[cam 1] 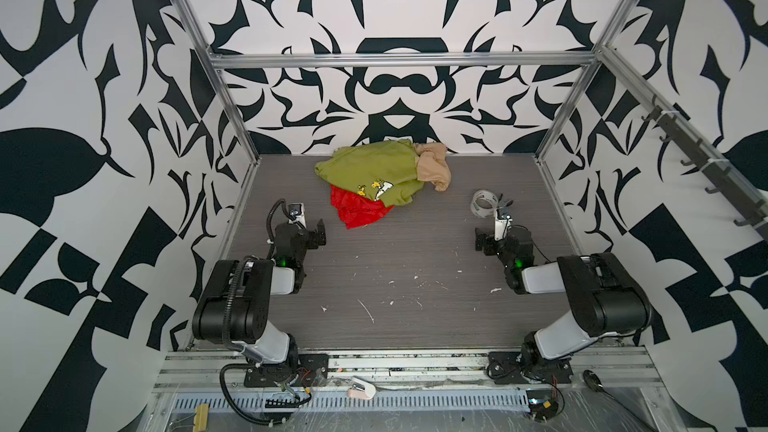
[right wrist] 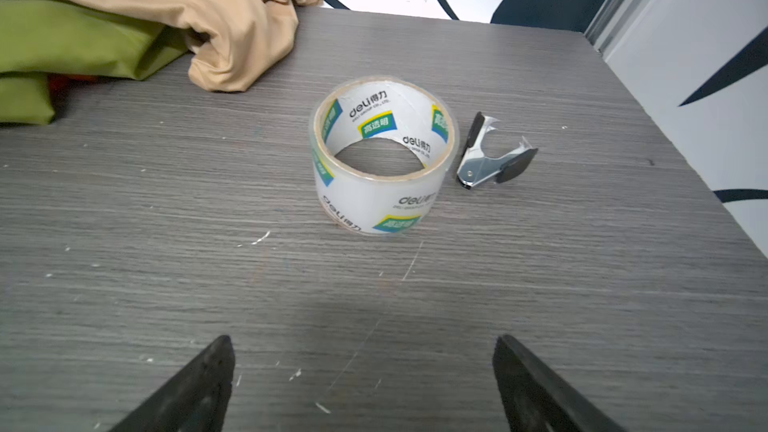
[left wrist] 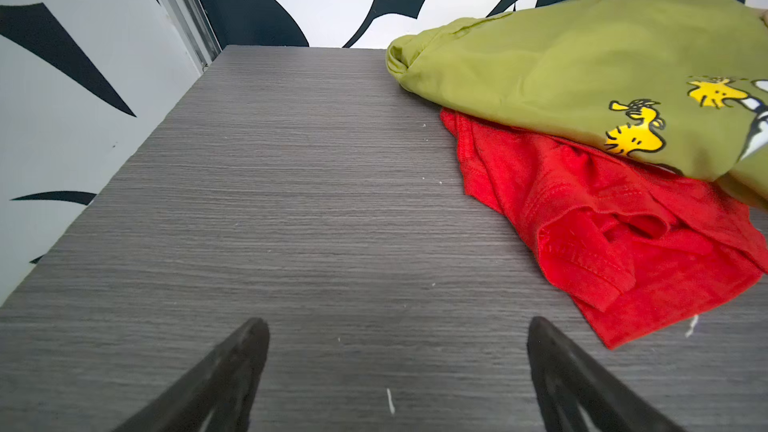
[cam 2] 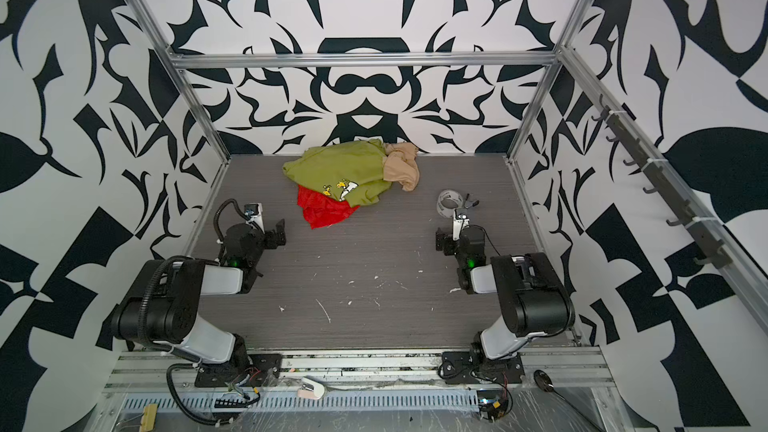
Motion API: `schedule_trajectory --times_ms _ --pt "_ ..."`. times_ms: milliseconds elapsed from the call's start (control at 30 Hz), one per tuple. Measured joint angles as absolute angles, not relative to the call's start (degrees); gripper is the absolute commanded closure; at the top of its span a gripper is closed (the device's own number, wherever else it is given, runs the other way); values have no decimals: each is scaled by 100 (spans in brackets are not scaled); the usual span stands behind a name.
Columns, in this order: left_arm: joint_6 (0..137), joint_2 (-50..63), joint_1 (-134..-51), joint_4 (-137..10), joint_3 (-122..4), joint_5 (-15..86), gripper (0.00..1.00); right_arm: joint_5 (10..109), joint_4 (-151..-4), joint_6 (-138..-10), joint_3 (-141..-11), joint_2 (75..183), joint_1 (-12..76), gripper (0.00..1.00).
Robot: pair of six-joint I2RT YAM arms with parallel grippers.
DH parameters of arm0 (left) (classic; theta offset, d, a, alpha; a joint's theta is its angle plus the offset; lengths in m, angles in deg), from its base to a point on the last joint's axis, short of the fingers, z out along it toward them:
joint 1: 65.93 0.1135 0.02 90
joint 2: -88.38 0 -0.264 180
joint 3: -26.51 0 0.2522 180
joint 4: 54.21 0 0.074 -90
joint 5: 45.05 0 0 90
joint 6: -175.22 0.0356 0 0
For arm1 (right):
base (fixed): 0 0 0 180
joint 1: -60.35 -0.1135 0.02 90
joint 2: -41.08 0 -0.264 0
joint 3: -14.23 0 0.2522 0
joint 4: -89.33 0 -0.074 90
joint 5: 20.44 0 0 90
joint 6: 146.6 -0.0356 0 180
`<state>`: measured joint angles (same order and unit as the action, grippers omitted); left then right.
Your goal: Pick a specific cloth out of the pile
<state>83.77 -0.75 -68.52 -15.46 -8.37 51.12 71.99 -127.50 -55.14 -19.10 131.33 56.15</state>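
Though near left claw [left wrist: 395,324], cloth [left wrist: 602,243] apart.

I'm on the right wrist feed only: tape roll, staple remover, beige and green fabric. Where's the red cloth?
Observer: The red cloth lies at the front left of the pile in both top views, partly under the green shirt.
Operator: Which gripper is closer?
Observer: The left gripper, open and empty, with the cloth close by and untouched.
Operator: Any free edge?
Observer: Yes, its near corner lies bare on the table, uncovered by the shirt.
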Motion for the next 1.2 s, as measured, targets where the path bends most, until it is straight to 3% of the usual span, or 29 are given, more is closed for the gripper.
schedule_trajectory --times_ms 1200 --pt "8377 -75 -6852 -1546 -837 5112 1 7390 -12752 -5527 -1910 13133 5615 1"
